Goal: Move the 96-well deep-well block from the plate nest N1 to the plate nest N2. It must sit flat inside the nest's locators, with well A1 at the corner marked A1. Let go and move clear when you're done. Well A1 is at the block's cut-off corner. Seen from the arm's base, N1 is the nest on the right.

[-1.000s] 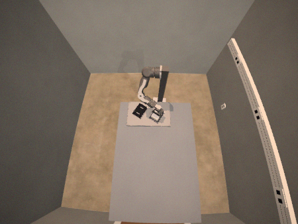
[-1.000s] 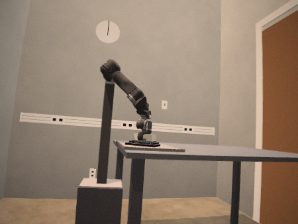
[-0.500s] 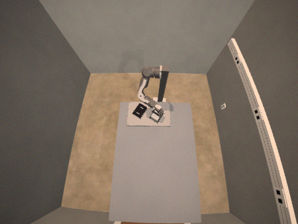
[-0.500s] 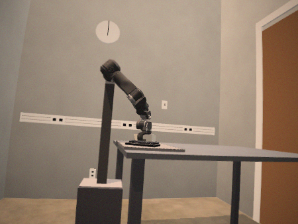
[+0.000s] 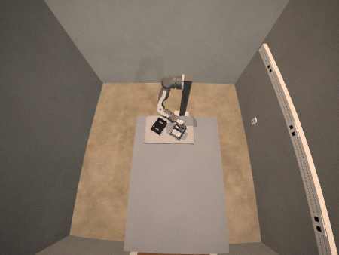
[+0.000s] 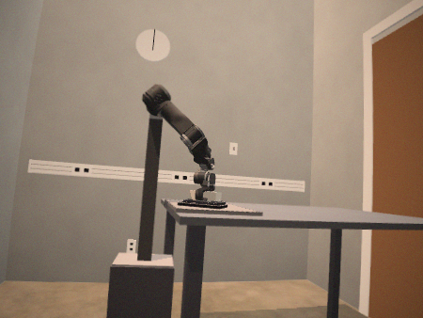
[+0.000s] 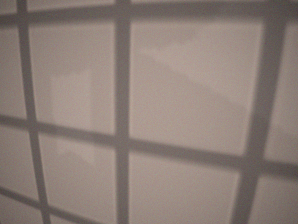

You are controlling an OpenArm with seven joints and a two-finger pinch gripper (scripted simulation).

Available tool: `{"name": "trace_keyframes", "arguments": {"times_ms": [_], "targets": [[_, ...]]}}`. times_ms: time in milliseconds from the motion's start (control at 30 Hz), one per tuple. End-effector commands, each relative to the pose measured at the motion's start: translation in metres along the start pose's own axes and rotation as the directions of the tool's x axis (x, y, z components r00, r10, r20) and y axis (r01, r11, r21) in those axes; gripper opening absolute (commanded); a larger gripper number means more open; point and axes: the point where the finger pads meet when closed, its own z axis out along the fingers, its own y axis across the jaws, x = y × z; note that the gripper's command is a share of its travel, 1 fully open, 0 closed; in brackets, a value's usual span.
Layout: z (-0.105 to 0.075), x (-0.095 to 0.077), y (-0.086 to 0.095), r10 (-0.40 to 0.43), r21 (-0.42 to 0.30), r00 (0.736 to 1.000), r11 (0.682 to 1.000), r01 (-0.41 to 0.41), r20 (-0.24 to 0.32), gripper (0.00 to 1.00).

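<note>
The pale deep-well block [image 5: 178, 132] is at the nest on the right of the overhead view, with my gripper [image 5: 179, 124] on top of it and shut on it. In the side view the block [image 6: 203, 194] shows as a pale shape between the fingers [image 6: 205, 192], just over the dark nests [image 6: 202, 203]. I cannot tell whether it rests in the nest or hangs slightly above it. The other nest [image 5: 159, 125] is black and bare. The wrist view is filled by the block's well grid [image 7: 150, 115], very close. The cut-off corner is not discernible.
Both nests sit on a light mat [image 5: 169, 135] at the table end nearest the arm's post [image 5: 184, 96]. The long grey table [image 5: 177, 188] stretches away from it.
</note>
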Motion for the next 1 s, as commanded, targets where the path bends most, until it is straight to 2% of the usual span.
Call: {"name": "trace_keyframes", "arguments": {"times_ms": [0,200,700,767,967], "targets": [[-0.0007,0.0001,0.0020,-0.004,-0.008,1.000,1.000,0.004,0.000,0.00],[-0.0007,0.0001,0.0020,-0.004,-0.008,1.000,1.000,0.004,0.000,0.00],[-0.0005,-0.0001,0.0006,0.000,-0.002,1.000,1.000,0.000,0.000,0.50],[-0.0005,-0.0001,0.0006,0.000,-0.002,1.000,1.000,0.000,0.000,0.50],[-0.0005,0.0000,0.0006,0.000,-0.002,1.000,1.000,0.000,0.000,0.70]]}}
